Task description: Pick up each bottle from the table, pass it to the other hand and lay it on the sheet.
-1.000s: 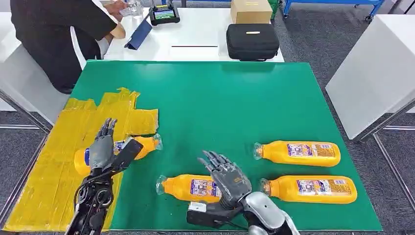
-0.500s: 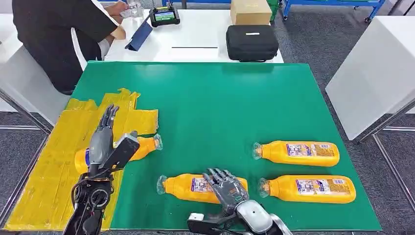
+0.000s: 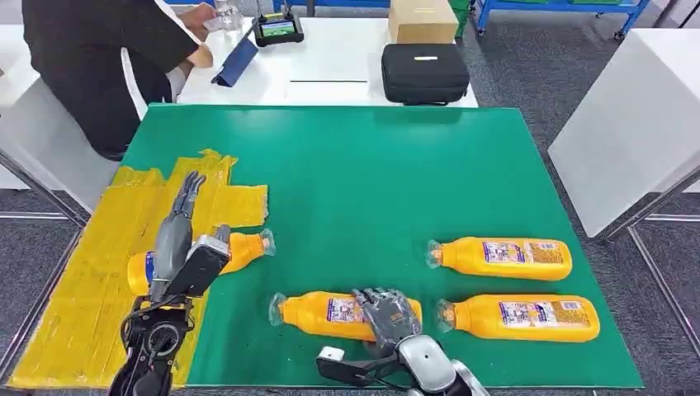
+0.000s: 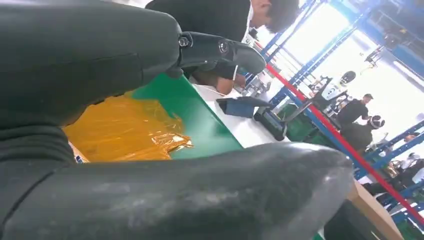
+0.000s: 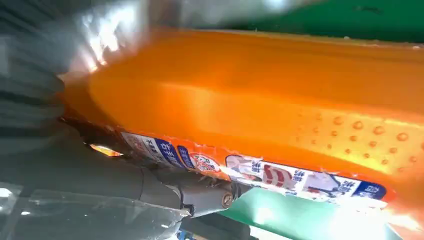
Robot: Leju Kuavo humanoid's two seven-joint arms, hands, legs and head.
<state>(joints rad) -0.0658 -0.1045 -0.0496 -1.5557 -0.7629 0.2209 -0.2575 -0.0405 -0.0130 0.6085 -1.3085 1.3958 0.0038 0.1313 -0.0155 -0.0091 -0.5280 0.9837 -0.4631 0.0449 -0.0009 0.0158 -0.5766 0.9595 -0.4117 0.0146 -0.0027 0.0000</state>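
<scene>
Near the front edge of the green mat (image 3: 371, 181) lies an orange bottle (image 3: 326, 313), and my right hand (image 3: 388, 317) is down on it, fingers curled over its labelled middle. In the right wrist view the bottle (image 5: 260, 110) sits tight against the palm with a finger (image 5: 190, 192) wrapped beneath it. My left hand (image 3: 177, 239) hovers with straight, spread fingers over another orange bottle (image 3: 241, 247) that lies half on the yellow sheet (image 3: 74, 305). Two more orange bottles (image 3: 499, 257) (image 3: 520, 319) lie on their sides at the right.
A person in black sits at the far left corner beside a white table (image 3: 330, 58) bearing a black case (image 3: 425, 70), a cardboard box (image 3: 423, 18) and a tablet. Another white table (image 3: 627, 124) stands to the right. The yellow sheet (image 4: 125, 130) is crinkled.
My right hand has dropped from above the near bottle onto it and curled its fingers around it; the bottle shifted slightly right. My left hand has stretched a little farther over the sheet.
</scene>
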